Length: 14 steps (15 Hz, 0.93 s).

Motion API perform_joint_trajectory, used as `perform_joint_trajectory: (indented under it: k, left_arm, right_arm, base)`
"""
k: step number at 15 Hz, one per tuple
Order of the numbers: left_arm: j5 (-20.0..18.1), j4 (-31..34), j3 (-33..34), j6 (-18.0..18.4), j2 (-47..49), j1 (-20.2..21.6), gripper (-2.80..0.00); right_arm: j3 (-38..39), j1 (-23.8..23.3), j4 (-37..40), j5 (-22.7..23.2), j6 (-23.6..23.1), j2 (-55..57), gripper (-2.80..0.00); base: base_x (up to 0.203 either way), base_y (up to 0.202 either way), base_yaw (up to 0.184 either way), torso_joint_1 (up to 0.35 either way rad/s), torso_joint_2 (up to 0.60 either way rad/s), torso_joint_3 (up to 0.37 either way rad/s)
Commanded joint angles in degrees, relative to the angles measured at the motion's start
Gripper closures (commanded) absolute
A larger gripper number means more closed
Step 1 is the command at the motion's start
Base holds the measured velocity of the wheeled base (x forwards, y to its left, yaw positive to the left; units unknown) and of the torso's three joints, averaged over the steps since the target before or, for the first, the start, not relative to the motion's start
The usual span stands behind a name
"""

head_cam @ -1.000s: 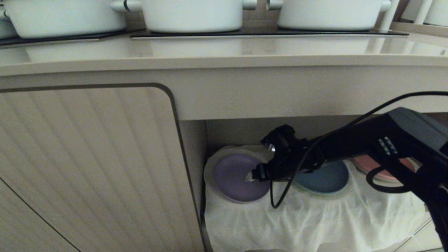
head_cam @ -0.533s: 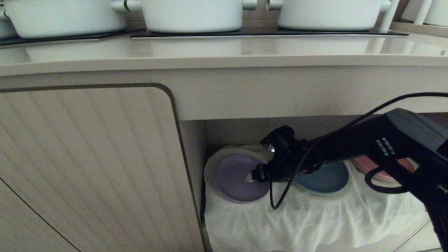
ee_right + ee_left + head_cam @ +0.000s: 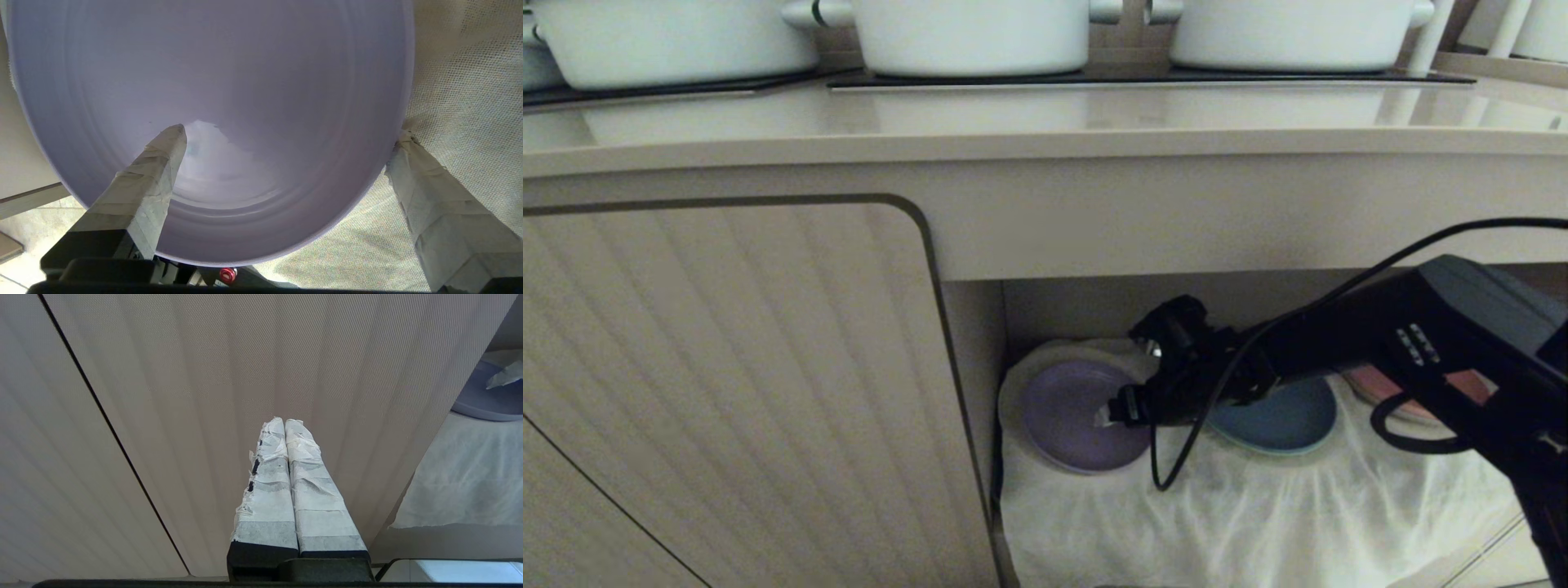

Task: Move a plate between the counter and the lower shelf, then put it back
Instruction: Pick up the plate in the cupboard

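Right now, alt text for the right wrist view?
The right gripper is open, straddling the rim of the lavender plate: one taped finger lies over the plate's inside, the other sits outside the rim over the off-white cloth. The plate fills most of the view.

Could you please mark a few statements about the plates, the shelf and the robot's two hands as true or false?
1. The lavender plate lies in the lower shelf. True.
2. The right hand is shut. False: it is open, one finger over the plate, one outside its rim.
3. The blue plate sits on the counter. False: it lies on the shelf's cloth.
4. The left hand is shut, empty. True.
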Motion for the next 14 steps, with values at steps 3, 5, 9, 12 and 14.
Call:
perform_joint_trajectory:
  k: [3,5,9,12,14]
  left_arm:
    - [0.0,0.0,0.0,0.0,0.0,0.0,0.00]
    - [0.0,0.0,0.0,0.0,0.0,0.0,0.00]
    - [0.0,0.0,0.0,0.0,0.0,0.0,0.00]
    - [0.0,0.0,0.0,0.0,0.1,0.0,0.00]
    - [0.0,0.0,0.0,0.0,0.0,0.0,0.00]
  right_arm:
    - [1.2,0.0,-0.1,-0.4,0.2,0.0,-2.80]
    - [1.7,0.0,-0.6,-0.4,0.2,-0.2,-2.80]
    - [1.7,0.0,-0.4,-0.4,0.2,-0.1,0.00]
    - [1.9,0.0,-0.4,-0.4,0.2,-0.2,0.00]
    - [1.9,-0.1,-0.3,-0.5,0.2,-0.3,0.00]
  base:
    - [0.000,0.000,0.000,0.000,0.00,0.000]
    - [0.000,0.000,0.000,0.000,0.00,0.000]
    - [0.000,0.000,0.000,0.000,0.00,0.000]
    - [0.000,0.000,0.000,0.000,0.00,0.000]
    - [0.000,0.000,0.000,0.000,0.00,0.000]
